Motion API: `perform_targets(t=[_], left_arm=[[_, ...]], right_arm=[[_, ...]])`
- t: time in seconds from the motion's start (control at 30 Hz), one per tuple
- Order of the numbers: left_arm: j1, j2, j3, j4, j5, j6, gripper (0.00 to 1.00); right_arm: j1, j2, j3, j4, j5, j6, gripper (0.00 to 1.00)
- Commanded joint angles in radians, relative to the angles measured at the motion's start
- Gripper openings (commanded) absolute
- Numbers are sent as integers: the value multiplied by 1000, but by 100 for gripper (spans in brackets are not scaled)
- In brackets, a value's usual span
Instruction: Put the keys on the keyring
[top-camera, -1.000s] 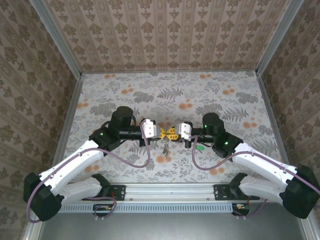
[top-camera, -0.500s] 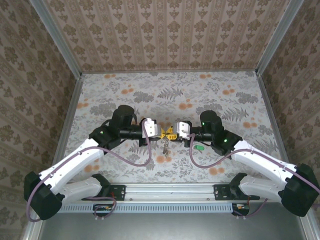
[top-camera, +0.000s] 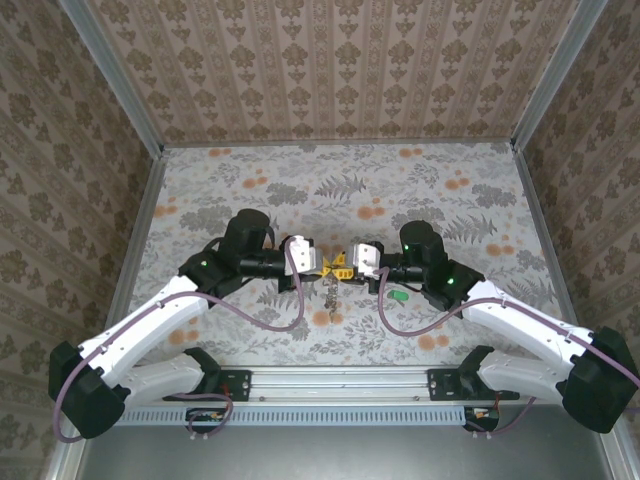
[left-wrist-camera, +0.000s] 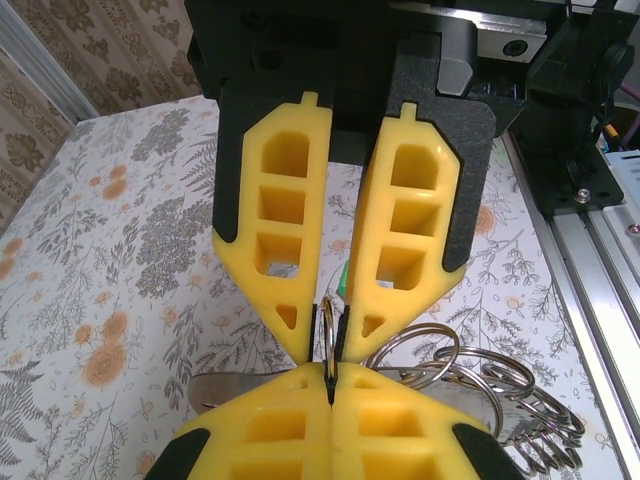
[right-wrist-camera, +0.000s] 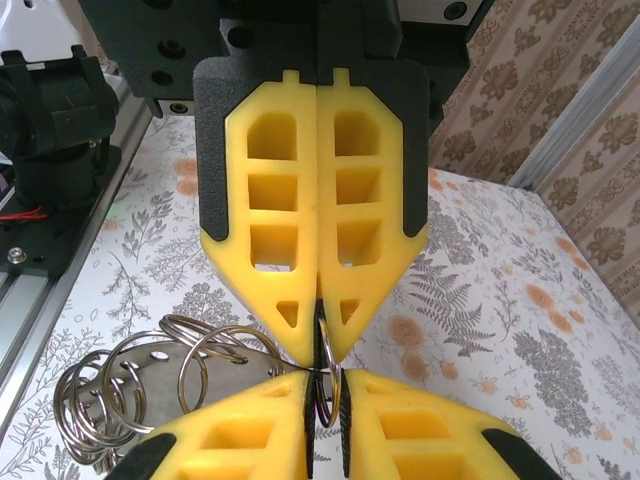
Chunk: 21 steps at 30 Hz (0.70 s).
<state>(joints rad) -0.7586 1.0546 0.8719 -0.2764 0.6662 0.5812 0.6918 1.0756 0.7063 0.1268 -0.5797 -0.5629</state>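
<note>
At right claw (right-wrist-camera: 325, 388), keyring (right-wrist-camera: 326, 346) unmoved

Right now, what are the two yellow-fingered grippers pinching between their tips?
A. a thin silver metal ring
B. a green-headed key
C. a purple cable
A: the thin silver metal ring stands on edge in the seam where the left gripper and right gripper meet tip to tip, while the green-headed key lies apart from them.

Bright, even, diffuse light with only faint soft shadows on the table (top-camera: 430, 190). Overhead view sharp. Wrist views crisp on the yellow finger pads (left-wrist-camera: 285, 215), small glints on the metal rings (left-wrist-camera: 500, 375), far wallpaper (right-wrist-camera: 560, 90) slightly softer
</note>
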Motion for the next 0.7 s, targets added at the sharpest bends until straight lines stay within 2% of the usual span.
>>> perform_targets(t=[0.0, 0.17, 0.67], left_arm=[[-5, 5, 48, -7, 30, 12, 0], [-5, 8, 51, -23, 25, 16, 0], [-5, 28, 54, -20, 44, 14, 0]], right_arm=[[4, -24, 40, -54, 24, -48, 18], [4, -18, 93, -203, 35, -110, 19], [14, 45, 139, -252, 35, -112, 18]])
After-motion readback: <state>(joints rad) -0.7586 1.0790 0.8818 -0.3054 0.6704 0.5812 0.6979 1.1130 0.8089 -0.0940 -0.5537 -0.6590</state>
